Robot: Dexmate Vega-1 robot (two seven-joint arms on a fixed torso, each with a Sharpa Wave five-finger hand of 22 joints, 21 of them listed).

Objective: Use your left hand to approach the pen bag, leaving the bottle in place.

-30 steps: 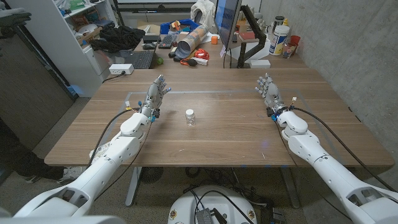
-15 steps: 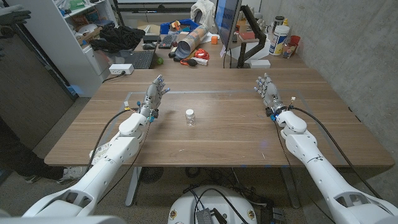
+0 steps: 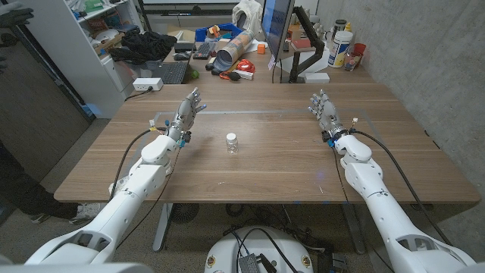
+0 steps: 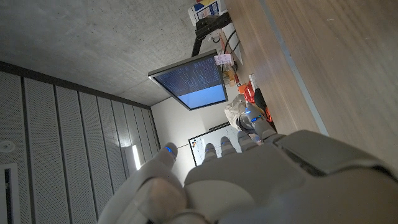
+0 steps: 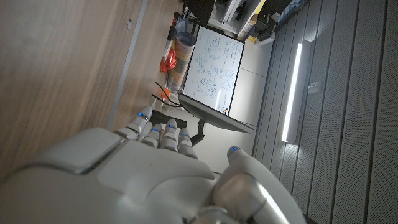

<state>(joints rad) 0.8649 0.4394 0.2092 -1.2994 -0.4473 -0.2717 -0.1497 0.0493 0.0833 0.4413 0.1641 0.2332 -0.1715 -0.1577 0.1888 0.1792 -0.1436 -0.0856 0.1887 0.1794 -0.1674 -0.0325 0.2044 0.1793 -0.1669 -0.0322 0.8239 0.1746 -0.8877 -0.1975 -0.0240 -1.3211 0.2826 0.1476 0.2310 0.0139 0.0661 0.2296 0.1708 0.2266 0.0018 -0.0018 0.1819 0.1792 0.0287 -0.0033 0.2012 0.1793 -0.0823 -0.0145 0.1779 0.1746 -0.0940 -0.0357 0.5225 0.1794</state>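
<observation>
A small clear bottle (image 3: 232, 142) with a white cap stands upright near the middle of the wooden table (image 3: 265, 171). My left hand (image 3: 186, 114) is over the table's far left part, to the left of the bottle and a hand's length from it, fingers apart and reaching away, holding nothing. Over the far right part my right hand (image 3: 324, 111) is held the same way, empty. The left wrist view looks past the palm of my left hand (image 4: 249, 180) along the table (image 4: 336, 62). The right wrist view does the same over my right hand (image 5: 137, 180).
Behind the table's far edge stands a cluttered desk with a keyboard (image 3: 171, 73), a cardboard tube (image 3: 231, 48), a monitor (image 3: 276, 23) and several containers (image 3: 342, 47). A white shelf unit (image 3: 72, 45) stands at the far left. Thin tape lines (image 3: 250, 111) mark the tabletop.
Both hands have drifted a little; the left hand has risen slightly. The bottle has not moved.
</observation>
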